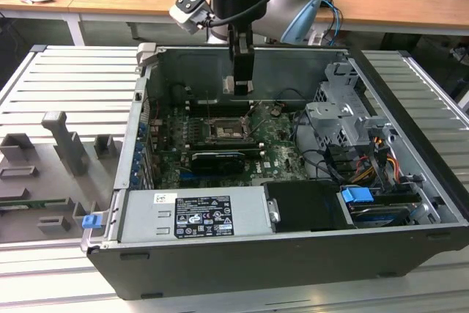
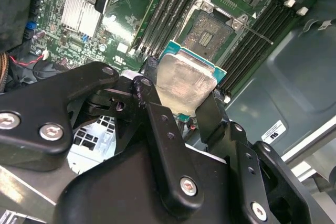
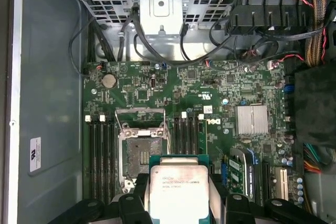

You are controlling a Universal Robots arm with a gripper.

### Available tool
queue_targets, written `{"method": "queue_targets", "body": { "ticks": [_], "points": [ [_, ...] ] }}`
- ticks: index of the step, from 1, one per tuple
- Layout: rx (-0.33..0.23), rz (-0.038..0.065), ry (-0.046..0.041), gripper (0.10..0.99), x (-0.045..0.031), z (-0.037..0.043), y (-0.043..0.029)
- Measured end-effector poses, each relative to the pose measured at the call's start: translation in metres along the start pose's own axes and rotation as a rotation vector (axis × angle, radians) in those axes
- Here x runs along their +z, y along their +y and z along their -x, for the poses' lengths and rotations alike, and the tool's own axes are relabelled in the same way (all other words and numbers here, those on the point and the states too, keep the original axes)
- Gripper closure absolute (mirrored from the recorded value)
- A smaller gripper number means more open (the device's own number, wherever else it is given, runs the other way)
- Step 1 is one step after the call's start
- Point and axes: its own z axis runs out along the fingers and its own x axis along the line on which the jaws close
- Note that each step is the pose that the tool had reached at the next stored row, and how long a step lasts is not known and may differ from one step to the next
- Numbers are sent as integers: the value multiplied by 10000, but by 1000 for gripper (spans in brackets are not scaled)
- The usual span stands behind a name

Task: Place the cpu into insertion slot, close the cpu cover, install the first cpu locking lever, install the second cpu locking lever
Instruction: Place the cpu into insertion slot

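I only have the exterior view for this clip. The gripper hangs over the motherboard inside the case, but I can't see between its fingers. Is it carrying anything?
Observer: Yes. In both wrist views the gripper is shut on the cpu, pinched by two opposite edges with its silvery lid showing.
Operator: Is the socket free to take it?
Observer: In the first wrist view the insertion slot lies uncovered and bare, and the cpu is held apart from it, not seated.
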Motion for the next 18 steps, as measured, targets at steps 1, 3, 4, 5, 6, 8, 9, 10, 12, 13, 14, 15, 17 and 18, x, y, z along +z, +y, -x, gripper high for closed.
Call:
{"method": "queue_targets", "body": {
  "ticks": [1, 3, 4, 5, 6, 8, 9, 10, 12, 13, 14, 15, 17, 18],
  "points": [
    [0, 0, 0, 549, 3, 0, 0],
    [0, 0, 0, 549, 10, 0, -1],
    [0, 0, 0, 549, 13, 0, -1],
    [1, 0, -1, 549, 19, 0, -2],
    [0, 0, 0, 549, 26, -1, -2],
    [0, 0, 0, 549, 31, -1, -2],
    [0, 0, 0, 549, 34, -1, -3],
    [1, 0, 0, 549, 37, -1, -3],
    [0, 0, 0, 549, 41, -1, -3],
    [0, 0, 0, 549, 44, -1, -3],
    [0, 0, 0, 549, 48, -1, -4],
    [1, 0, 0, 549, 50, -1, -4],
    [0, 0, 0, 549, 59, -1, -5],
    [0, 0, 0, 549, 63, -1, -5]
  ]
}}
